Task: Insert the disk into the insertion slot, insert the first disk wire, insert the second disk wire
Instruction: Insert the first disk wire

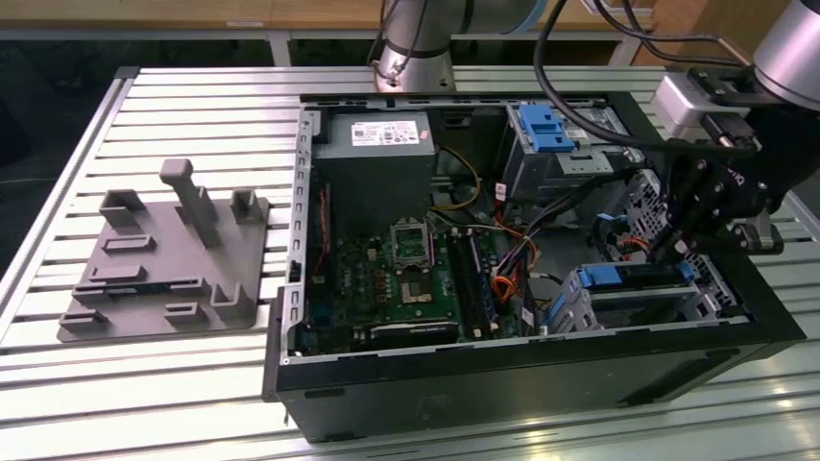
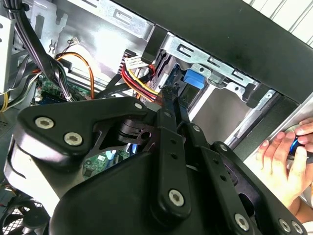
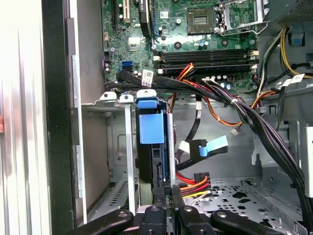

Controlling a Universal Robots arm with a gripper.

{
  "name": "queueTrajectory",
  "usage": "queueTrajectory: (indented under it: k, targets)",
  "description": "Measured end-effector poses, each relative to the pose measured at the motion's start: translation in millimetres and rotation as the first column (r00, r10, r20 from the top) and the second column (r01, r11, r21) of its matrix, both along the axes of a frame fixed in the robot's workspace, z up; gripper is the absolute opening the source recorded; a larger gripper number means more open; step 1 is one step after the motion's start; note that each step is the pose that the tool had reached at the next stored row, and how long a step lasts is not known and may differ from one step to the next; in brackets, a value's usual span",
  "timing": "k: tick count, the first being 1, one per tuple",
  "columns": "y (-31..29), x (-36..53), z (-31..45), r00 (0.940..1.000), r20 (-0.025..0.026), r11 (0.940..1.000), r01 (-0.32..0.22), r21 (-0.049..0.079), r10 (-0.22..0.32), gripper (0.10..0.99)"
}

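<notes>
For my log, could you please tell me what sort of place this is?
Probably a robotics lab workbench: an open computer case lies on a slatted metal table, a grey fixture beside it.

— What's blue in there?
— The disk (image 3: 150,129) has a bright blue frame. A latch (image 1: 544,130) is the same blue.
— And the slot (image 3: 116,147)?
— Plain silver, with punched holes.
— The wires (image 3: 193,182)?
— Red, yellow, orange and black.
— The rest?
— Green board (image 1: 410,279), black case (image 1: 513,384), black gripper (image 3: 166,191). There's a grey jig (image 1: 167,259) on a silver table (image 1: 192,106), ribbed edge to edge.
</notes>
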State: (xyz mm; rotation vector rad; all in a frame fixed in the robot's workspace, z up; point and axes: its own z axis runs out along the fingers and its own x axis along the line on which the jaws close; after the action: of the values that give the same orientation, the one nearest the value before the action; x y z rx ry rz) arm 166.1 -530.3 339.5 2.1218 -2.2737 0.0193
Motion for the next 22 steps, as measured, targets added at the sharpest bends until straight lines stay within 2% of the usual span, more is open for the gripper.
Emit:
queueTrajectory:
  k: [22]
  targets:
    - [-1.9,0.0,-2.7,0.9999,-0.0004,0.9999,0.016,-0.001,-0.016,0.165]
